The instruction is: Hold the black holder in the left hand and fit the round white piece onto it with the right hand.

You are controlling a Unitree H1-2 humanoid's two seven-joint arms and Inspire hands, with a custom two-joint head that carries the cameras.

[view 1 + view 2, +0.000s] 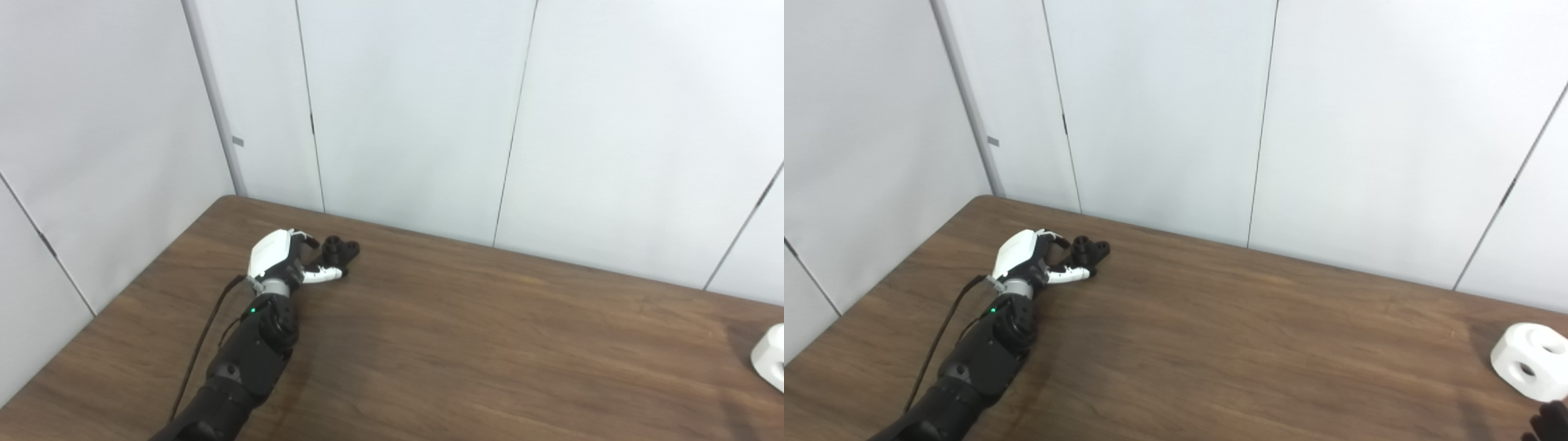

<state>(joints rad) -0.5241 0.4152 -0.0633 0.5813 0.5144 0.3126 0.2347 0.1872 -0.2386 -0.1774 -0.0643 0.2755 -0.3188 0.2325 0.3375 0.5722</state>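
Observation:
The black holder (340, 251) lies on the brown table near its far left corner; it also shows in the right eye view (1090, 250). My left hand (283, 256) rests on the table just left of it, fingers and thumb (323, 275) spread towards it, the thumb reaching its near side; I cannot tell whether they touch. The round white piece (1530, 361), with holes in its faces, sits on the table at the far right, cut by the frame edge in the left eye view (770, 358). Only dark fingertips of my right hand (1548, 424) show at the bottom right corner, just in front of the white piece.
White wall panels (416, 110) stand close behind the table's far edge and along its left side. The brown tabletop (478, 343) stretches between the holder and the white piece. A black cable (199, 349) runs along my left forearm.

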